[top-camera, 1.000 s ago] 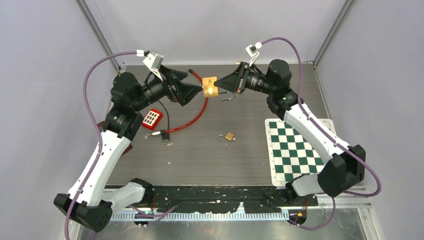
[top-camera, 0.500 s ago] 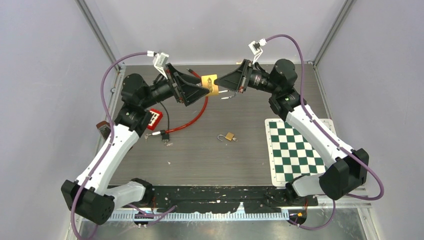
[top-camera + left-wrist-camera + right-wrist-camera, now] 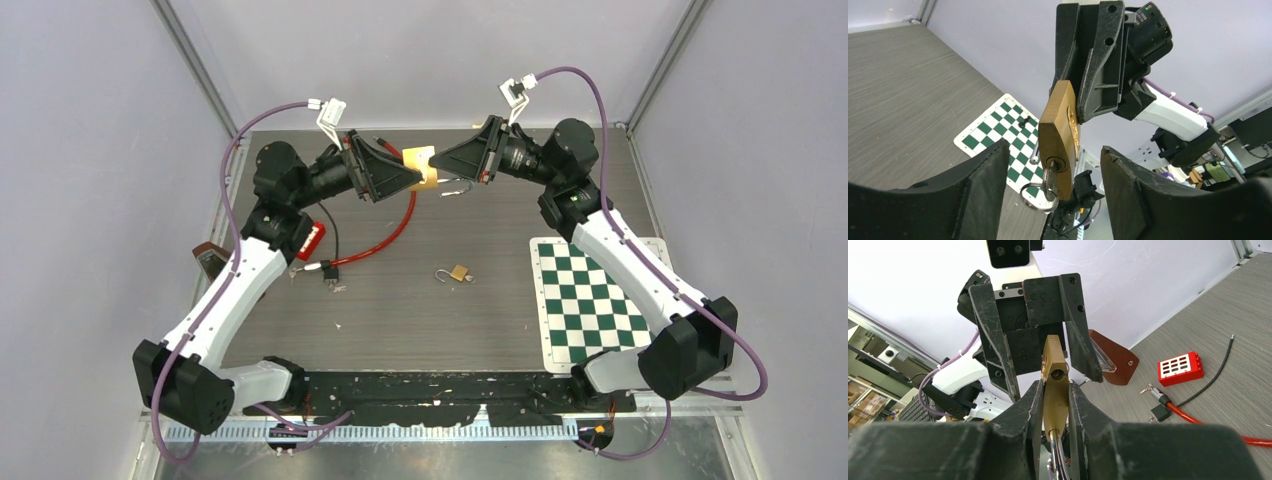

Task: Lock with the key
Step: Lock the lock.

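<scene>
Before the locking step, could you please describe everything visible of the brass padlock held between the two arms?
The padlock is a flat, rectangular, brass-looking block held in the air, clamped across its flat faces by the right end effector. A key with a wire ring sits in its keyhole, facing the left end effector, whose open fingers flank it without touching. Its silver shackle points back toward the right wrist; whether it is latched cannot be told.

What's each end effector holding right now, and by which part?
The right end effector clamps the brass padlock by its body, near the shackle end. The left end effector holds nothing; its jaws stand open around the key.
</scene>
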Robot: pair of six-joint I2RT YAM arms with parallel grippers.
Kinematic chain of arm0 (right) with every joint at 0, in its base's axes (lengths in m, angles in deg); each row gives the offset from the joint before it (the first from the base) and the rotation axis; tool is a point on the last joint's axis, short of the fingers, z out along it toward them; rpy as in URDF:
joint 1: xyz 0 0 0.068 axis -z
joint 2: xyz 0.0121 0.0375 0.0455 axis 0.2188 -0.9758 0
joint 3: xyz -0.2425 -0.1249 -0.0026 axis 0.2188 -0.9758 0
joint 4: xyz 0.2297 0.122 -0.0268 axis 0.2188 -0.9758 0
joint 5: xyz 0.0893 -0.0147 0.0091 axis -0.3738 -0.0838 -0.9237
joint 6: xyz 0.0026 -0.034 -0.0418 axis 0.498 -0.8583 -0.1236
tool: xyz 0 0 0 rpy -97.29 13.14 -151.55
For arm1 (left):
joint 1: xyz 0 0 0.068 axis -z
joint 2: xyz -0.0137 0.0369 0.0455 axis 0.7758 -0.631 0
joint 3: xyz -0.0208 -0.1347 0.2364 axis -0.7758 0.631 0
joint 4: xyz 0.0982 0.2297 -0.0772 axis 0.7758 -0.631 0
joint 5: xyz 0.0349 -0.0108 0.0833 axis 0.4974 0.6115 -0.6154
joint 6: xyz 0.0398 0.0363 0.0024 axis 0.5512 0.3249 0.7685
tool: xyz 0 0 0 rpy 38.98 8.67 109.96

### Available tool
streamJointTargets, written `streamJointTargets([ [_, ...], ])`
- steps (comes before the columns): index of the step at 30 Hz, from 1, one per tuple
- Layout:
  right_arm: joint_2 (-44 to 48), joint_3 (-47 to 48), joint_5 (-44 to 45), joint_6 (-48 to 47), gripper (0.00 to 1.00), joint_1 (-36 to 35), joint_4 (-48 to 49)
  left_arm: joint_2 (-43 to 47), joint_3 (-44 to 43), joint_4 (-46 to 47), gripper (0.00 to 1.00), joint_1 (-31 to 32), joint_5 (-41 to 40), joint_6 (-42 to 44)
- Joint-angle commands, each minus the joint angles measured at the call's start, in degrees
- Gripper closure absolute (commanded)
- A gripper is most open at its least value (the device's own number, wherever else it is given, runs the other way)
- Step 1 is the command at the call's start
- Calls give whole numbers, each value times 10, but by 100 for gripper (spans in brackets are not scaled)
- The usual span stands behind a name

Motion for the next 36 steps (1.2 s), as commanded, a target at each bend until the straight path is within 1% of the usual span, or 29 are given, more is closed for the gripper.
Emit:
streamJointTargets([
  [1, 13, 11, -5, 20, 95, -2, 83, -3, -6, 57, 38, 4, 2, -33],
  [3, 10, 10, -7, 19, 95, -1, 84, -9, -7, 58, 44, 6, 2, -41],
  [6, 7, 9, -12, 18, 95, -2, 84, -18, -3, 60, 49, 12, 8, -55],
  [13, 3, 5, -14, 16, 95, -2, 87, -25, 1, 60, 54, 18, 11, -62],
  [18, -2, 0, -20, 10, 95, -2, 88, -27, -11, 64, 62, 13, 18, -59],
  [21, -7, -3, -21, 10, 95, -2, 88, -30, -17, 60, 72, 13, 22, -58],
  [23, -9, -4, -21, 11, 95, -2, 89, -33, -13, 64, 83, 13, 26, -62],
  [25, -11, -4, -20, 10, 95, -2, 90, -34, -9, 64, 97, 13, 31, -62],
  [26, -12, -3, -19, 11, 95, -2, 90, -34, -7, 64, 100, 13, 33, -61],
  [30, -15, 2, -15, 11, 93, -2, 82, -31, -10, 41, 100, 13, 34, -40],
  [31, -16, 3, -11, 10, 91, -2, 78, -30, -13, 31, 100, 12, 34, -31],
  [32, -16, 3, -8, 7, 78, -2, 68, -29, -17, 18, 100, 12, 31, -19],
  [33, -16, 1, 2, 5, 70, -1, 55, -28, -20, 7, 100, 12, 27, -1],
  [35, -10, -5, 26, -5, 38, 1, 31, -26, -28, -22, 100, 6, 20, 31],
  [36, -6, -9, 33, -13, 32, 2, 28, -24, -32, -40, 100, 4, 14, 53],
])
